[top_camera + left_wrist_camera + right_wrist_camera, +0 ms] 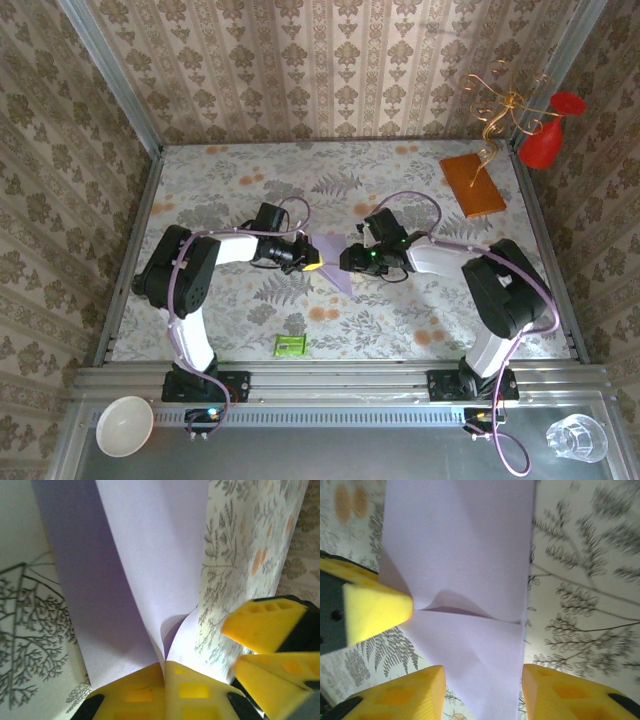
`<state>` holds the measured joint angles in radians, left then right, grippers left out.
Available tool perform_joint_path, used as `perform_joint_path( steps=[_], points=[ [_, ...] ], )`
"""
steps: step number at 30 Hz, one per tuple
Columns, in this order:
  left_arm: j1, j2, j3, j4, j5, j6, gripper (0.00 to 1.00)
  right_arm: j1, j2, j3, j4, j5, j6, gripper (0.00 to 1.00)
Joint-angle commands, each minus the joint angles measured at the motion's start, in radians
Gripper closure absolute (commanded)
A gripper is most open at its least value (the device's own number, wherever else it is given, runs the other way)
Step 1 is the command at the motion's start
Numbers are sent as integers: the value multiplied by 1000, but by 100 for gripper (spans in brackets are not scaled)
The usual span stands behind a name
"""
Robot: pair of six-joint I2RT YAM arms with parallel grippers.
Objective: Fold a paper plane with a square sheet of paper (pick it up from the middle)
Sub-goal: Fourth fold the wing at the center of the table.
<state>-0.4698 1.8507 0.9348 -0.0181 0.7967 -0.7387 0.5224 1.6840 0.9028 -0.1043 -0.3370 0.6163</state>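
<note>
Floral counter [420, 330] below, we see the left pincer [164, 667] clamped on the lavender sheet of paper [335, 275], right pincer [482, 675] apart, sheet running through its gap.

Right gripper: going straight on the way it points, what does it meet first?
The square sheet of paper, lying between the open fingers of the right gripper; behind that, likely the table, depth unclear.

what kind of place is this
Probably a robot test cell dressed as a home: wallpapered panel walls, a floral table cover, and an aluminium rail carrying the left arm and right arm.
</note>
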Motion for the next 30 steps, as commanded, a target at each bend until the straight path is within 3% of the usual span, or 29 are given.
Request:
perform_joint_path(
  steps=[1,9,17,30],
  points=[
    [3,-71,-11,0,-91,-88,93,4,-79,-31,-2,175,-116,52],
    [-11,-101,66,-191,-247,-146,94,115,-131,-34,27,328,-309,51],
    [-29,-65,139,-268,-270,-225,94,229,-10,25,89,395,-370,51],
    [-41,-42,182,-306,-253,-267,93,247,127,89,136,427,-438,54]
  ],
)
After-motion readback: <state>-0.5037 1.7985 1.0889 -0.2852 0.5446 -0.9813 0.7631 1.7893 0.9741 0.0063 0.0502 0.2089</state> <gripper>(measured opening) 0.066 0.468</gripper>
